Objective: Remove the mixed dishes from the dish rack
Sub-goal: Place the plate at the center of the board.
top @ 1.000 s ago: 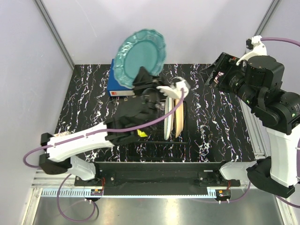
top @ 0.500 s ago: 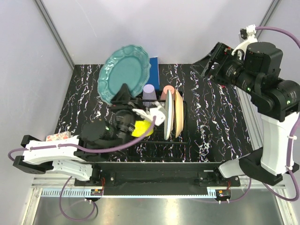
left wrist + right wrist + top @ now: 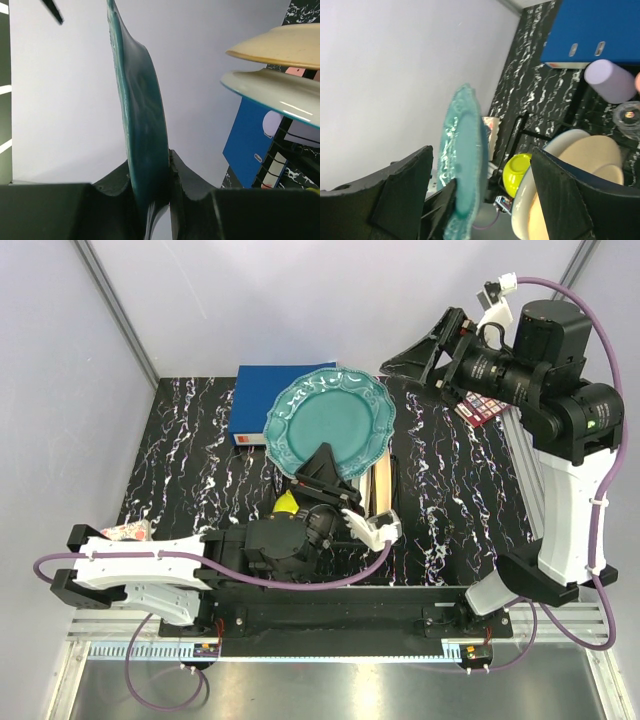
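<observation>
My left gripper is clamped narrowly on the lower rim of the teal plate; the left wrist view shows both pads pressed against the plate's two faces, so it is held edge-on rather than flat. I judge that rim grip is the only purchase a plate standing in a slot offers, and keeping it upright lets it clear its neighbours.

The plate hangs above the dish rack, which lies at six o'clock from it and is mostly hidden under my left arm. Racked behind it on edge are the peach plate and the white plate; the yellow bowl sits at seven o'clock from the teal plate; the lilac cup and clear glass stand at the far end of the rack, towards the blue binder, which lies flat at ten o'clock.

My right gripper hangs at two o'clock from the plate with its jaws spread wide and empty; its camera frames the plate between its fingers, though the two are apart. That looks to me like readiness to receive a hand-over, but I cannot be sure.

As for writing, the binder's spine carries two small pale tabs and a white strip, none legible; a red-and-white printed packet lies at three o'clock, its text too small to read.
</observation>
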`<state>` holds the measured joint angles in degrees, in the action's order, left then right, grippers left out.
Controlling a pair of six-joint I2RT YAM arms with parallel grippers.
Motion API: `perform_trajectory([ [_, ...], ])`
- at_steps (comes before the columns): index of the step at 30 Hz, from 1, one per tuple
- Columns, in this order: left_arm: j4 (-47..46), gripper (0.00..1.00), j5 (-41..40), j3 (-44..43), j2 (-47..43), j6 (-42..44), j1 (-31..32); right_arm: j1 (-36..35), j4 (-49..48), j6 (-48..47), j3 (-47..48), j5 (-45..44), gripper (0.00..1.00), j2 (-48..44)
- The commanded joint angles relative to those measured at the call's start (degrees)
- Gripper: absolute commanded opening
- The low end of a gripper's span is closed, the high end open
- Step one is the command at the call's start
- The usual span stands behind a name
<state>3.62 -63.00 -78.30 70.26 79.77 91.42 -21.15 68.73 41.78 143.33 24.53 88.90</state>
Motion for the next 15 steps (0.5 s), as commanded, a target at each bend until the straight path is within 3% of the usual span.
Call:
perform_trajectory([
  [1,-4.4,0.00,2.3,-3.8,-0.3,1.6,-0.2,0.3,-3.4,1.0,1.1,7.7,0.87,0.4],
  [6,-4.6,0.00,2.5,-4.4,0.6,1.4,-0.4,0.2,-3.3,0.6,-1.2,12.0,0.86,0.3],
  [15,-7.3,0.00,3.1,-6.7,2.0,3.0,-0.4,-0.1,0.1,-2.3,-8.2,11.2,0.84,-2.6],
])
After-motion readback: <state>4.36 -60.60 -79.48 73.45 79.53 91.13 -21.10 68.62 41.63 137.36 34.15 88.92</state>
